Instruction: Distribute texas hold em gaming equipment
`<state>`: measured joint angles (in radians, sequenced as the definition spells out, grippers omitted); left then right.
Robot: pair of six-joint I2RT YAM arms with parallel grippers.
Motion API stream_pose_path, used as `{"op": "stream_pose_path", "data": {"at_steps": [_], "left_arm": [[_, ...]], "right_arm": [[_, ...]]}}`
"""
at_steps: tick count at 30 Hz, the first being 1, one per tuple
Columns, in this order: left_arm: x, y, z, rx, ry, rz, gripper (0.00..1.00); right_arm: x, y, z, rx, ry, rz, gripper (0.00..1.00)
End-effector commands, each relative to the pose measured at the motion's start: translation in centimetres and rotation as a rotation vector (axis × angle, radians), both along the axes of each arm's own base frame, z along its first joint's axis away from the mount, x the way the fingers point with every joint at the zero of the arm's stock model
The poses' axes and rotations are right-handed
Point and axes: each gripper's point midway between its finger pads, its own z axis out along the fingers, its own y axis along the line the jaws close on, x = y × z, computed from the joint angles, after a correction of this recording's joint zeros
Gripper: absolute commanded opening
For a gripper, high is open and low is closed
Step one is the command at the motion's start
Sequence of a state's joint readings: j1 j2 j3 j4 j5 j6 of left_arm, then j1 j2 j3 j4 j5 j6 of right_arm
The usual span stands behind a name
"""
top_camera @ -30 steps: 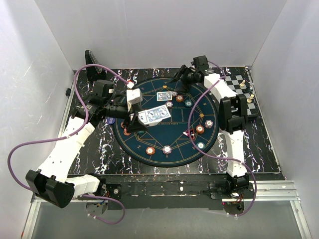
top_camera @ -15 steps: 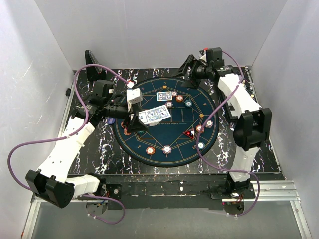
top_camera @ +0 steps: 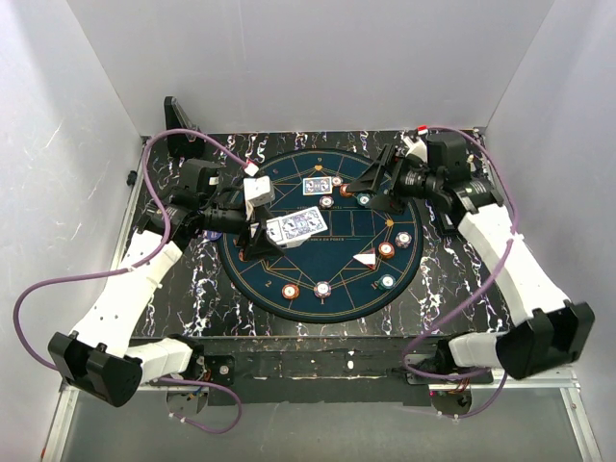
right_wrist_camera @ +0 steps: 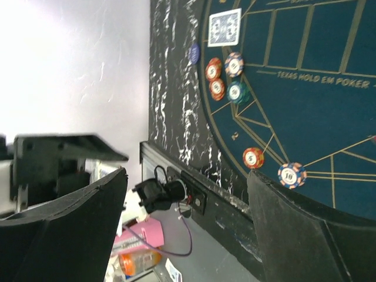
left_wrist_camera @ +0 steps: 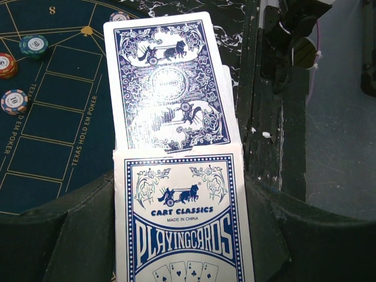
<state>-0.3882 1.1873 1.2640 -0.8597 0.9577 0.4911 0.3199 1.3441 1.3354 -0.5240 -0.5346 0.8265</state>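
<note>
Here we hold a card box [left_wrist_camera: 185,235] over the mat [top_camera: 279,265].
Our left gripper [left_wrist_camera: 179,182] is clamped on the box, one card [left_wrist_camera: 167,82] poking out; our right gripper [right_wrist_camera: 187,176] is apart, near chips [right_wrist_camera: 226,76].

My end effector [left_wrist_camera: 176,238] clamps a blue-and-white playing-card box [left_wrist_camera: 187,211] between its dark fingers. A blue-backed card [left_wrist_camera: 167,82] juts from the box's far end over the dark-blue mat [left_wrist_camera: 53,141]. A teal chip [left_wrist_camera: 33,44], an orange chip [left_wrist_camera: 4,64] and a striped chip [left_wrist_camera: 13,101] lie on the mat at left.
</note>
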Motion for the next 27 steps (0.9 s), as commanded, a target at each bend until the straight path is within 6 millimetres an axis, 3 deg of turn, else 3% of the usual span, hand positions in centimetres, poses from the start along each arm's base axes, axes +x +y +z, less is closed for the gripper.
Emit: {"op": "stream_pose_path", "data": {"at_steps": [1, 6, 14, 27], "left_arm": [[-0.2, 0.4, 0.9, -0.003, -0.069, -0.005, 0.46], [0.6, 0.6, 0.7, 0.007, -0.105, 0.025, 0.41], [1.0, 0.4, 0.1, 0.011, -0.085, 0.03, 0.37], [-0.2, 1.0, 0.2, 0.018, -0.12, 0.008, 0.37]], "right_arm": [[-3.3, 0.6, 1.9, 0.035, -0.059, 0.074, 0.89], [-6.7, 1.6, 3.0, 0.081, -0.067, 0.146, 0.9], [-9.9, 4.5, 2.8, 0.148, -0.044, 0.228, 0.91], [-10.5, 8.9, 3.2, 0.141, -0.058, 0.288, 0.92]]}}
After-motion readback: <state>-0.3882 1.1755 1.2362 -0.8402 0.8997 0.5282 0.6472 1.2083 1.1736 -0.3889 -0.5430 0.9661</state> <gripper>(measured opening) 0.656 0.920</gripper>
